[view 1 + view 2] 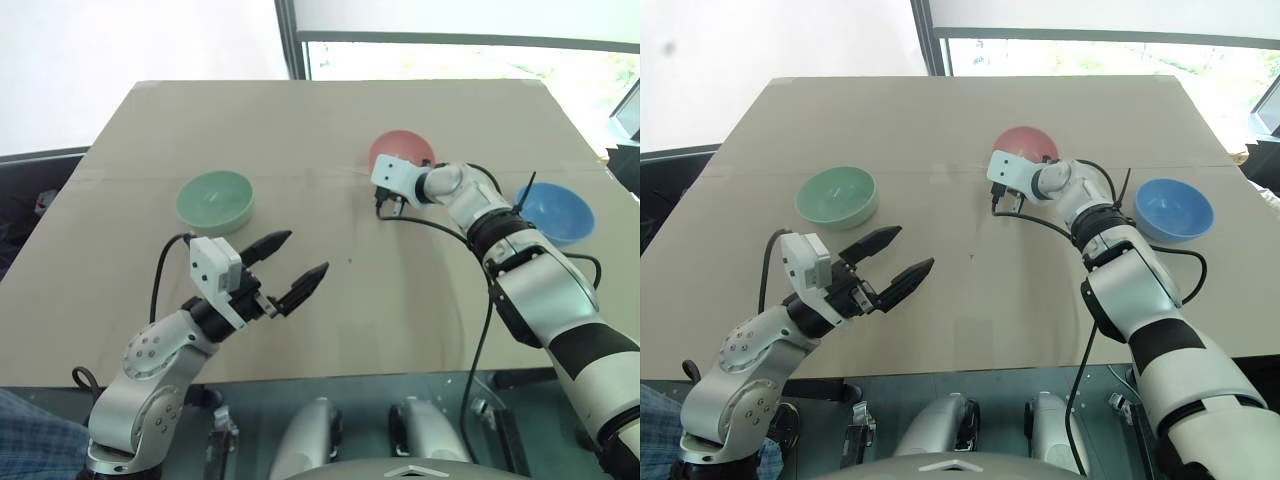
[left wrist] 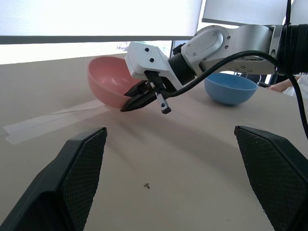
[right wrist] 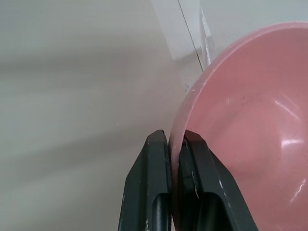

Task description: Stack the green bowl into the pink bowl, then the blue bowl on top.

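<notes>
Right hand (image 3: 174, 144) pinching the pink bowl's (image 3: 250, 125) near rim.
Bowl sits far-centre on the worktop (image 1: 330, 310), between green bowl (image 1: 214, 199) and blue bowl (image 1: 555, 211); keep the pinch firm, lift without tipping. Left hand (image 1: 284, 264) hangs released.

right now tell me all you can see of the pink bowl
The pink bowl is small, round and salmon-pink, smooth like plastic, with a plain glossy inside that is empty. It sits on the brown table, far side, between the green bowl and the blue bowl, tipped up on one side. The right gripper has its jaws shut on the rim, one inside and one outside.
</notes>
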You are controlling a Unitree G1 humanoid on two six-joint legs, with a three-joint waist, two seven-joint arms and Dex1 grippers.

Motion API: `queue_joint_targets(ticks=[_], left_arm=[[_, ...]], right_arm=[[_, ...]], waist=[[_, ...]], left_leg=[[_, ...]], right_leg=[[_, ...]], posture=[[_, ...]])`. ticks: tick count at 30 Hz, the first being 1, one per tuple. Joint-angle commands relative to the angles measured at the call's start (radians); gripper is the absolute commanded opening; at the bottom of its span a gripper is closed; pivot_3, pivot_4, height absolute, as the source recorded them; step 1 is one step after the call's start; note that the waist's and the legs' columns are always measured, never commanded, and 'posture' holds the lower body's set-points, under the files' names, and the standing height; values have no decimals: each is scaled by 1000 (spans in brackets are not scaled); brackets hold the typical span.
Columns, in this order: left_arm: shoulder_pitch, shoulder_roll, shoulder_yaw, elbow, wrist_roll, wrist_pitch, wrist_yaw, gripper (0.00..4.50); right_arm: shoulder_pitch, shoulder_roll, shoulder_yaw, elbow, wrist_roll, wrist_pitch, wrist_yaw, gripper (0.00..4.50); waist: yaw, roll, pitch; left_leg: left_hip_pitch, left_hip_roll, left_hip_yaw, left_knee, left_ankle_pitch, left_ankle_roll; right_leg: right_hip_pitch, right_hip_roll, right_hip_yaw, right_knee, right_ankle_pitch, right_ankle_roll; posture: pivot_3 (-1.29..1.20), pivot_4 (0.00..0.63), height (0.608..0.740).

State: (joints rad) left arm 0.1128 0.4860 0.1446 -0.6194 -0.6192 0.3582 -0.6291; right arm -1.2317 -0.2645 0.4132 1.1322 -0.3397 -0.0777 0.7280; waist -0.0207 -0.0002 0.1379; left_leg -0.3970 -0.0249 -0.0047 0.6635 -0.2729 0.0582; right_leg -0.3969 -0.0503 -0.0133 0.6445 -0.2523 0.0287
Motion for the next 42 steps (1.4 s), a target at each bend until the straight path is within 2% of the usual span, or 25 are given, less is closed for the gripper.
queue_joint_targets(ticks=[1, 4, 8, 10, 14, 17, 22, 25, 31, 34, 38, 42], left_arm=[[-9, 11, 7, -20, -3, -19, -13, 4500], [-11, 20, 14, -19, -7, -14, -22, 4500], [-20, 30, 6, -7, -4, -12, -35, 4500], [-28, 32, 2, -1, -5, -10, -41, 4500], [-43, 42, 5, 12, -12, -1, -56, 4500], [-53, 49, 5, 26, -13, 1, -69, 4500], [-69, 50, -1, 40, -13, 4, -79, 4500], [-72, 48, -5, 39, -11, 5, -79, 4500], [-83, 45, -6, 43, -7, 5, -73, 4500], [-107, 42, 2, 63, 41, -7, -31, 4500], [-160, 39, 8, 106, 124, 3, 58, 4500], [-188, 84, 4, 158, 243, 11, 115, 4500]], right_arm=[[107, -74, -4, -308, 74, -19, 241, 72], [284, -168, 17, -681, 126, 92, 415, 72], [449, -227, 31, -1044, 133, 243, 477, 72], [508, -240, 46, -1185, 127, 315, 491, 72], [561, -252, 76, -1340, 104, 410, 493, 72], [572, -263, 93, -1390, 100, 447, 494, 1095], [583, -287, 109, -1419, 98, 473, 489, 3282], [583, -300, 102, -1425, 106, 480, 486, 4401], [584, -294, 23, -1464, 189, 583, 468, 4492], [564, -302, -109, -1523, 364, 778, 518, 4492], [550, -277, -280, -1536, 517, 872, 469, 4492], [598, -292, -480, -1549, 681, 934, 443, 4492]], waist=[[1, 0, 0], [11, 0, 0], [7, 0, 0], [6, 0, 0], [7, 0, 0], [11, 0, 0], [12, -1, -1], [11, -1, -1], [10, -1, -1], [15, -1, 0], [16, -1, 0], [18, -1, 0]], left_leg=[[0, 0, 0, 0, 0, 0], [0, 0, -2, 0, 0, 0], [-2, 0, -1, 0, -1, 1], [0, 1, -2, 0, -1, 1], [0, 1, -2, 0, -1, 1], [0, 1, -2, 0, -1, 1], [0, 0, -2, 0, -1, 1], [0, 0, -2, 0, -1, 1], [0, 0, -2, 0, -1, 1], [0, 0, -2, 0, -1, 1], [0, 0, -2, 0, -2, 3], [-1, 0, -2, 0, -3, 5]], right_leg=[[0, 0, 0, 0, 0, 0], [1, 0, -1, -1, 0, 0], [0, -1, -1, -2, 0, 0], [1, -1, -1, -1, 0, 0], [1, -1, -1, -1, 0, 0], [1, -1, -1, -1, 0, 0], [1, -2, -1, -2, 0, 0], [1, -2, -1, -2, 0, 0], [1, -2, -1, -2, 0, 0], [1, -2, -1, -2, 0, 0], [1, -2, -1, -2, 0, 0], [1, -2, -1, -2, 0, 0]], posture=[[0, 150, 740], [0, 150, 740], [0, 150, 740], [0, 150, 740], [0, 150, 740], [0, 150, 740], [0, 150, 740], [0, 150, 740], [0, 150, 740], [0, 150, 740], [0, 150, 740], [0, 150, 740]])
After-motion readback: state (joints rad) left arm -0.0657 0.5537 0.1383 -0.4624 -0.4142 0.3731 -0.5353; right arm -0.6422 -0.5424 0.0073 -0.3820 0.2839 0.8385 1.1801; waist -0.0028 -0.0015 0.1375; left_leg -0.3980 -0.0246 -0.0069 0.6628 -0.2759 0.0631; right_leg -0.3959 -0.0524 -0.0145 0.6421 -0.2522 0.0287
